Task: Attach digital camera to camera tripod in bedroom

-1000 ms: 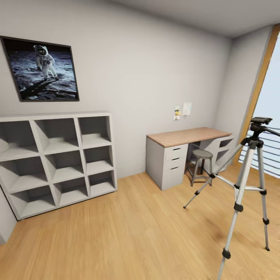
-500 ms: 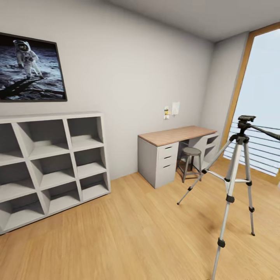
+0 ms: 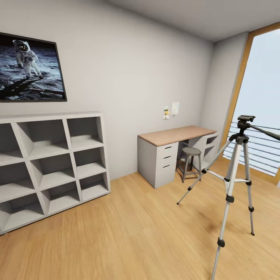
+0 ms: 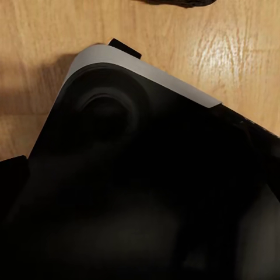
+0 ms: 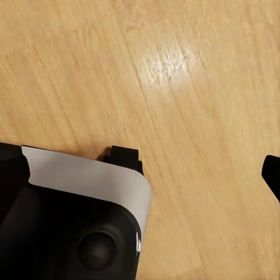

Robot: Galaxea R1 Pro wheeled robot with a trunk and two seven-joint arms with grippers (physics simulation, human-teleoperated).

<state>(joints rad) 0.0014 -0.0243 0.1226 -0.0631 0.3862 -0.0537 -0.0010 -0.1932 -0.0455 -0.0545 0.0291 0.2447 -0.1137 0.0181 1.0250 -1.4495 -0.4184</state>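
Search step, in the bedroom. Camera tripod (image 3: 238, 171) stands at my right near the window (image 3: 258, 105), head bare. Digital camera not located; next, scan for it. Gripper states: cannot tell.

Light wood plank floor (image 5: 175, 87) with a bright glare patch. A black rounded robot body part with a silver-grey band (image 5: 87, 181) across its edge sits over the floor; a round dark recess (image 5: 96, 249) shows on it. A small black block (image 5: 124, 156) sticks out beside the band. Another black piece (image 5: 273, 175) shows at the frame edge.
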